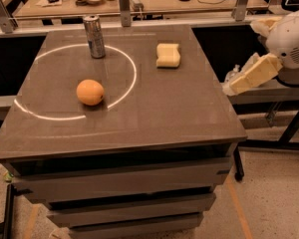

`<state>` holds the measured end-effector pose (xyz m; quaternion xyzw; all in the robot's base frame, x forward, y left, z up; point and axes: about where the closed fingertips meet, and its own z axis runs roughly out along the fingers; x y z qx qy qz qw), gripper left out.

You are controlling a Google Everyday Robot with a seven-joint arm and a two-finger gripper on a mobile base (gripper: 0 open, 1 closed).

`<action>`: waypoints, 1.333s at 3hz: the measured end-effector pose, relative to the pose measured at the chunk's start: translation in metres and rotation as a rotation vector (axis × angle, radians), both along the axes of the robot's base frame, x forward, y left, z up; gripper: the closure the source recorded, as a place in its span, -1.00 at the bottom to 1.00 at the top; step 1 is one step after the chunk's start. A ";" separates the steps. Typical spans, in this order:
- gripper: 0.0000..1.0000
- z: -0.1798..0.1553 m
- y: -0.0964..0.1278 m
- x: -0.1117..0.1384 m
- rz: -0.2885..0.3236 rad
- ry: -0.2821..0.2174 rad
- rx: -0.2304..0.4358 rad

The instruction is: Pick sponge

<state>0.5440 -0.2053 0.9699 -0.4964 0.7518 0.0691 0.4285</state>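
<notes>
The sponge (168,55) is a pale yellow foam block with wavy sides. It lies flat on the dark table (154,113) at the back right, just outside a white painted circle. My gripper (249,76) with pale yellow padded fingers hangs off the table's right edge, to the right of the sponge and a little nearer the front. It holds nothing and is well apart from the sponge.
An orange fruit (90,92) sits inside the circle at centre left. A metal can (93,36) stands upright at the back left. Upright posts (123,5) line the table's far edge, with a cluttered desk behind. A bench (274,91) stands to the right.
</notes>
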 end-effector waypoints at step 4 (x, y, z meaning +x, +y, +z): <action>-1.00 -0.006 0.013 0.020 -0.030 -0.027 0.058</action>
